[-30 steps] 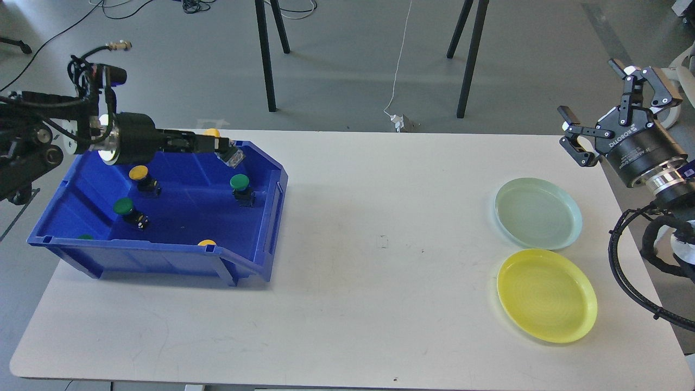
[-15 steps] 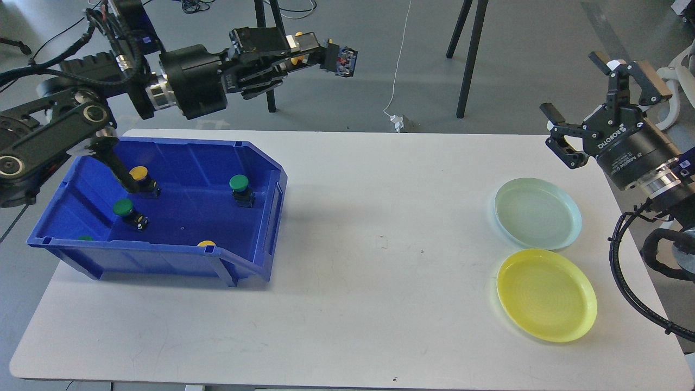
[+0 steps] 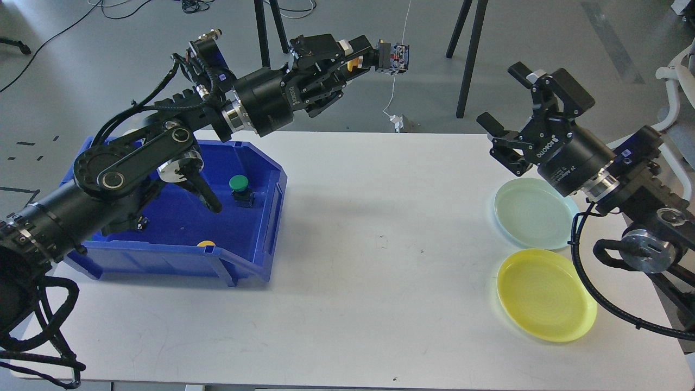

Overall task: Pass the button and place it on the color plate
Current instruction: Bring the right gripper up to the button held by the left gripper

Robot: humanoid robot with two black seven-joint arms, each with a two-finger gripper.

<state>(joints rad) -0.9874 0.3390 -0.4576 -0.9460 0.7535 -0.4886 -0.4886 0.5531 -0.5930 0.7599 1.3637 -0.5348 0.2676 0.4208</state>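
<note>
My left gripper [image 3: 362, 57] is shut on a yellow button [image 3: 392, 56], whose black base with red parts sticks out to the right. It holds it high above the far side of the table. My right gripper [image 3: 513, 111] is open and empty, above the table's far right, beyond the pale green plate [image 3: 535, 213]. The yellow plate [image 3: 545, 294] lies in front of it. A green button [image 3: 239, 188] and a yellow button [image 3: 206, 244] show in the blue bin [image 3: 255, 255]; my left arm hides others.
The blue bin stands at the table's left. The white table [image 3: 380, 282] is bare between bin and plates. Black stand legs [image 3: 467, 60] and a white cable with a plug [image 3: 400, 122] are on the floor beyond the far edge.
My left gripper has lifted the yellow button out of the bin and carried it up and to the right. My right gripper has moved left, toward the middle.
</note>
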